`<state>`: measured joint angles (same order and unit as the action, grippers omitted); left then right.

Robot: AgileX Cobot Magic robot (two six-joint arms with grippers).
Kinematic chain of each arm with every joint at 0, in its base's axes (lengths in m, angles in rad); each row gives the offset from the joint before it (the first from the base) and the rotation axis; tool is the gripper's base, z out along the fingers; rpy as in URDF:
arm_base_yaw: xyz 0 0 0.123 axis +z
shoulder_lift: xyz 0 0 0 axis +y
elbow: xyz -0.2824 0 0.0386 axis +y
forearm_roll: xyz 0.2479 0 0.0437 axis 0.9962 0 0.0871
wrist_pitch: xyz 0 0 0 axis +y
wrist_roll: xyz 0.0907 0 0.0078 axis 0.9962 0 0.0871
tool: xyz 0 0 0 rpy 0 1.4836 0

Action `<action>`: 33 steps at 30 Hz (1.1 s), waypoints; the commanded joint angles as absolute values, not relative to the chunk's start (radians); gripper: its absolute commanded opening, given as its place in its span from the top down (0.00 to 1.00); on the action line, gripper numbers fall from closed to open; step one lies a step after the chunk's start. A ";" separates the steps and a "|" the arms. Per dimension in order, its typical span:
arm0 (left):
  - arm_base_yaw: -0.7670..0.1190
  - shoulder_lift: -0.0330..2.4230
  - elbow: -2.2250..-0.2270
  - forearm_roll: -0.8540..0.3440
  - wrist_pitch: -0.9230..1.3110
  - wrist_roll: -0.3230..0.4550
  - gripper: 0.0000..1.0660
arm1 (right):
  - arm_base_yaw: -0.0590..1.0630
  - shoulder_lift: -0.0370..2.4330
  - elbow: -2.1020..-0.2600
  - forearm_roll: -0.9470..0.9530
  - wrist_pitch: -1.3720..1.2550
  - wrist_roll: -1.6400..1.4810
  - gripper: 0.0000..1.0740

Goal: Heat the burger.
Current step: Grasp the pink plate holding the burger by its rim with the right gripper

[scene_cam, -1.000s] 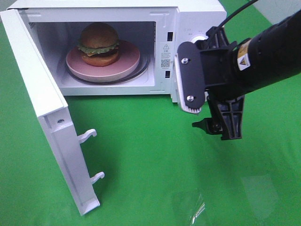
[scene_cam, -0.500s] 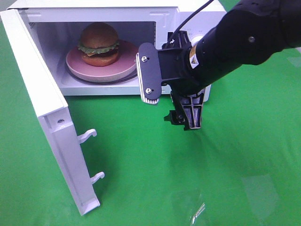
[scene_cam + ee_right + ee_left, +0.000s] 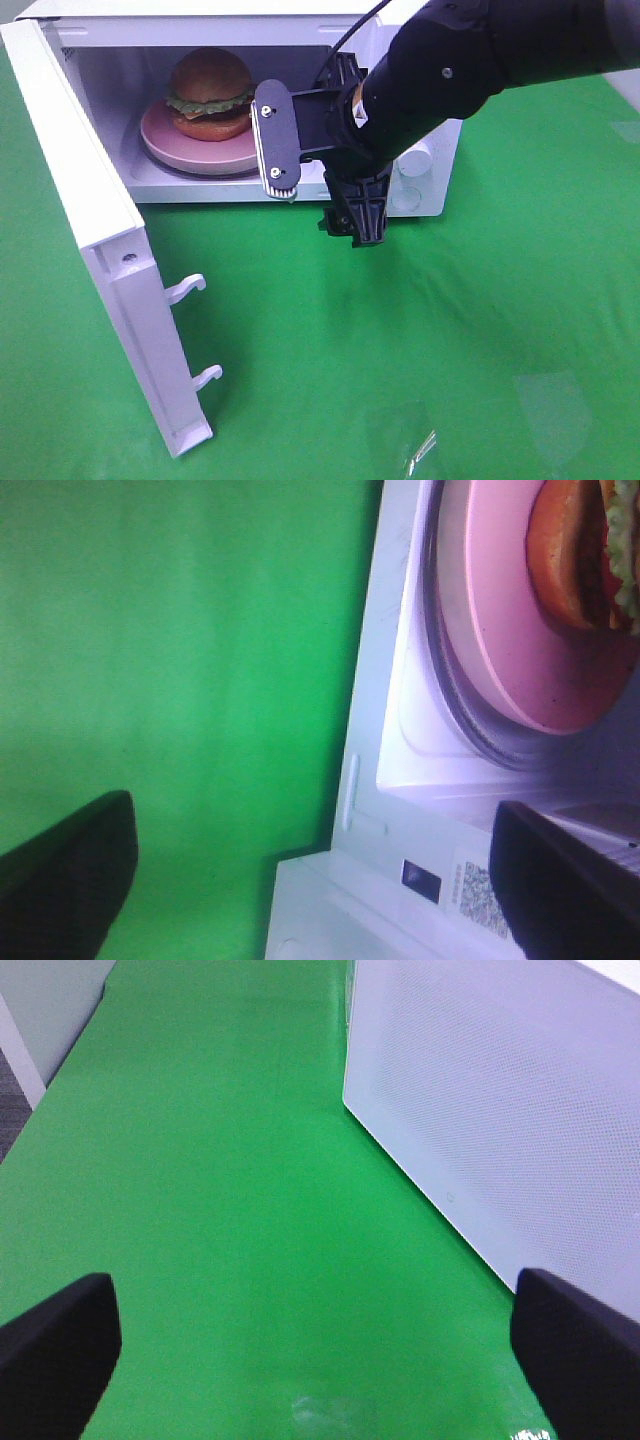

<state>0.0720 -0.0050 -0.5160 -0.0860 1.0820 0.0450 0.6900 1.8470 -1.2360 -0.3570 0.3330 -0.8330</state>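
Observation:
The burger (image 3: 210, 95) sits on a pink plate (image 3: 205, 152) on the glass turntable inside the open white microwave (image 3: 400, 195). My right gripper (image 3: 315, 180) hangs open just in front of the right part of the oven's mouth, one finger (image 3: 277, 140) level with the plate's rim, and it holds nothing. The right wrist view shows the burger (image 3: 585, 555), the pink plate (image 3: 500, 610) and the open right gripper (image 3: 320, 880). My left gripper (image 3: 320, 1360) is open over the green cloth beside the door's outer face (image 3: 500, 1120). It does not show in the exterior view.
The microwave door (image 3: 100, 230) stands swung wide to the left, with two latch hooks (image 3: 187, 289) sticking out of its edge. My right arm covers most of the control panel, where a knob (image 3: 420, 155) peeks out. Green cloth (image 3: 450, 350) covers the table.
My right arm has swung left across the microwave's front, from beside the control panel to the right side of the open cavity. Its jaws stay open. Burger and door have not moved.

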 commanded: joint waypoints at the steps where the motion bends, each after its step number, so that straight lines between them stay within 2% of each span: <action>1: 0.073 -0.009 -0.516 -0.089 1.071 0.044 0.08 | 0.690 1.916 -1.312 -0.385 0.346 -0.809 0.16; 17: 0.073 -0.009 -0.516 -0.089 1.071 0.044 0.08 | 0.675 2.182 -1.649 -0.376 0.386 -0.806 0.18; 33: 0.073 -0.009 -0.516 -0.089 1.071 0.044 0.08 | 0.664 2.358 -1.829 -0.319 0.401 -0.806 0.21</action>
